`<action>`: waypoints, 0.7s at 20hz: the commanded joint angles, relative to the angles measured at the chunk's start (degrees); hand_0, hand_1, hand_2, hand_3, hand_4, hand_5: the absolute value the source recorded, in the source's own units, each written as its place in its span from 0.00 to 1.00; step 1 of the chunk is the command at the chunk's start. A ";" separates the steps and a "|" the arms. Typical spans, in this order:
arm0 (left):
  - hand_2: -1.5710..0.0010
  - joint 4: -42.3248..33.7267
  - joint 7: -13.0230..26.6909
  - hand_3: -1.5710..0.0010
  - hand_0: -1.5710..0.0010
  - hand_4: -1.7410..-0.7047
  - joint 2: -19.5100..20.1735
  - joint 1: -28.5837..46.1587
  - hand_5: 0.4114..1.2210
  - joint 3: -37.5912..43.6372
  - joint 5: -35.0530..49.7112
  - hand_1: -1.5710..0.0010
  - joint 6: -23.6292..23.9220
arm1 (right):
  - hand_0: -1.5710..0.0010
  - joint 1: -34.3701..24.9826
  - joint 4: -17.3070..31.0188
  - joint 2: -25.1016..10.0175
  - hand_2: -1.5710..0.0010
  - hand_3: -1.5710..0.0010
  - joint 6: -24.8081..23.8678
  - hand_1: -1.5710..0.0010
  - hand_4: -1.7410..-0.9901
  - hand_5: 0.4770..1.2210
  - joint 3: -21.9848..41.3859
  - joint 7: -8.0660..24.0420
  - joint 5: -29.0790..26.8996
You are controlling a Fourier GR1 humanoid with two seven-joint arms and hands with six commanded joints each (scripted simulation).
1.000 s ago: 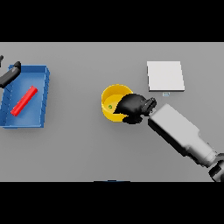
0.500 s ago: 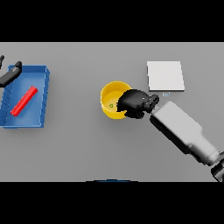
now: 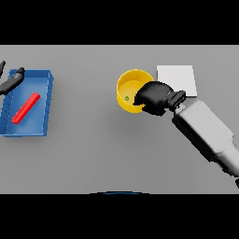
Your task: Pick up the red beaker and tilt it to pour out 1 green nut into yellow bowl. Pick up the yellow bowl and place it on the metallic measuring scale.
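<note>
Yellow bowl [image 3: 130,88] sits higher in view and nearer the scale than a second ago; half a second ago it was lower and further left. Right hand [image 3: 154,97] has fingers curled over the bowl's right rim, holding it. Whether the bowl is off the bench [image 3: 93,154], cannot tell for sure; the shift suggests it is being carried.

One green nut [image 3: 126,98] lies inside the bowl, so the pour looks done.

Metallic measuring scale [image 3: 176,77], a pale square, lies just beside the bowl, to its right, partly behind the hand.

Red beaker [image 3: 26,108] lies in the blue tray [image 3: 49,88], far left.

Left hand [image 3: 11,81] shows at the left edge, idle, fingers unreadable.

Judgement: transfer to the scale under way, placement not yet done.
</note>
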 commanded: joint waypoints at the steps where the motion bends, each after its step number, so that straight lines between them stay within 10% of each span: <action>1: 1.00 -0.19 -0.43 1.00 1.00 0.99 0.05 0.19 0.34 0.26 0.29 1.00 0.00 | 0.00 0.23 -0.47 -0.42 0.06 0.26 -0.23 0.00 0.00 1.00 -0.42 0.34 0.07; 14: 1.00 -3.00 2.89 1.00 1.00 0.97 1.35 0.56 0.39 0.47 1.19 1.00 0.96 | 0.00 -2.94 10.41 -4.85 0.02 0.27 -8.56 0.00 0.00 1.00 -6.73 -1.36 1.00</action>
